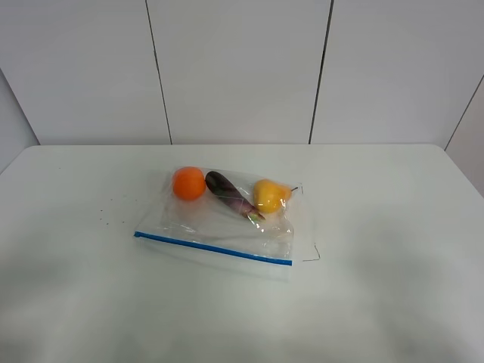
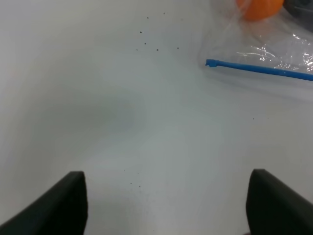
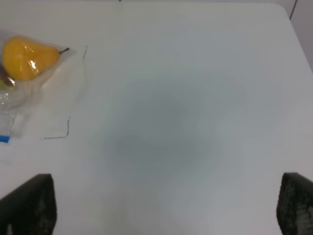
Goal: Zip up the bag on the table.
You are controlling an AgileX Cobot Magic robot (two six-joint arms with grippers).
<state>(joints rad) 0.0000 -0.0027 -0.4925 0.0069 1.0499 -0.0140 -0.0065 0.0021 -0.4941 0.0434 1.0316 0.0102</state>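
Clear bag [image 1: 219,219] on table [image 1: 393,265] holds orange [image 1: 189,183], eggplant [image 1: 229,193], pear [image 1: 269,195].

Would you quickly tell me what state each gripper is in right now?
Left gripper: open, holding nothing, over bare table short of the bag.
Right gripper: open, holding nothing.
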